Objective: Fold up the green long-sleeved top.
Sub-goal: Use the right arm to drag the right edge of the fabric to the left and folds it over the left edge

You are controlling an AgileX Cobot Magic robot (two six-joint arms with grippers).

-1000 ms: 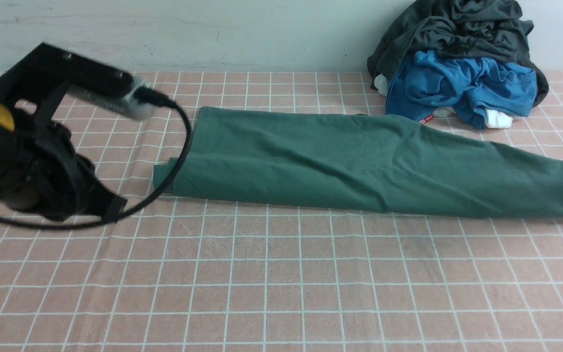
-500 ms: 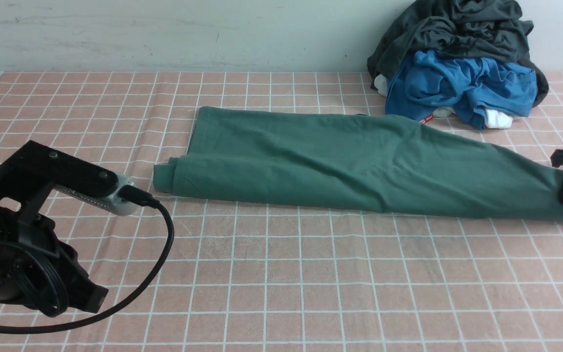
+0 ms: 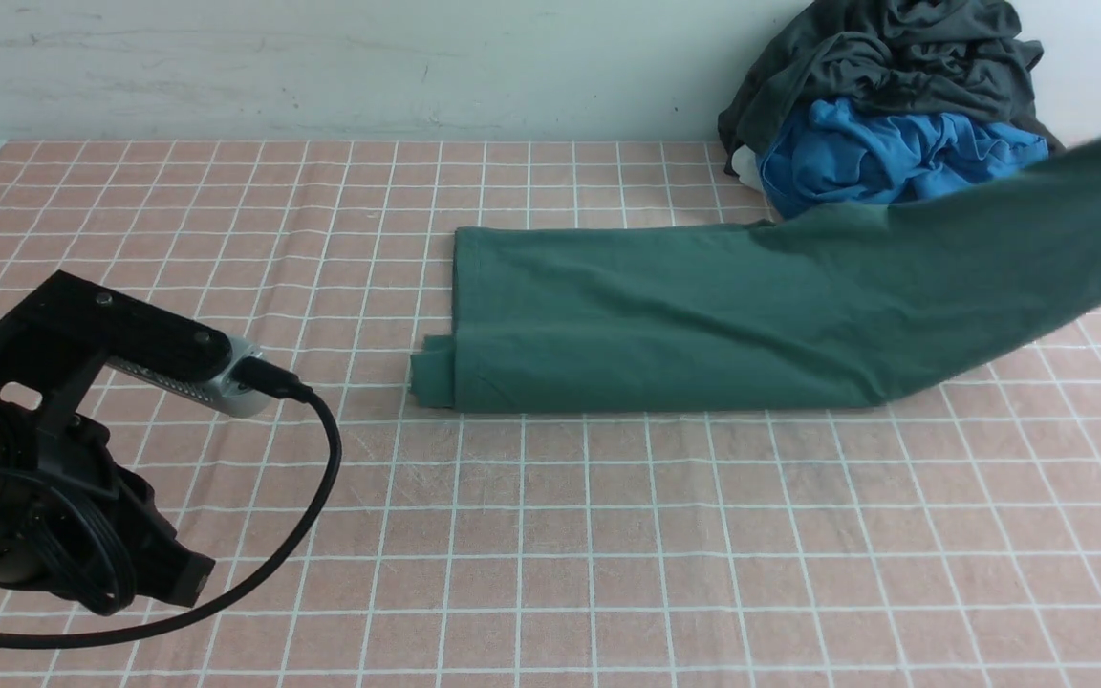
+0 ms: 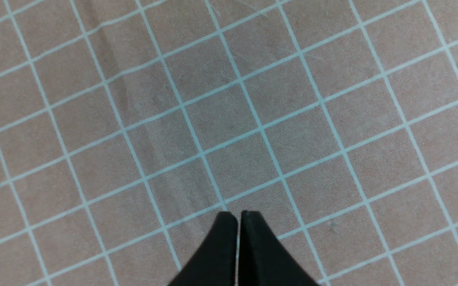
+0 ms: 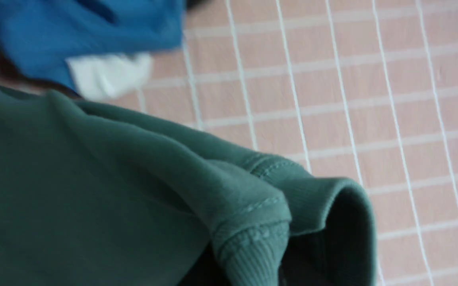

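Right claw was out of the front view, but it seemed closed on the ribbed end of the green top [image 3: 656, 325], which hung raised there. From it the top stretched long toward the robot's left, its other end flat on the checked tablecloth [image 3: 608, 535]. Left claw [image 4: 239, 217], closed and empty, hovered nearer that end.

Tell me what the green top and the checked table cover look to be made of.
The green top: soft matte knit, likely cotton jersey; it drapes limply where lifted, with a ribbed cuff in the right wrist view. The checked table cover: thin matte cloth, pink with white grid lines; faint creases suggest fabric, weave not discernible.
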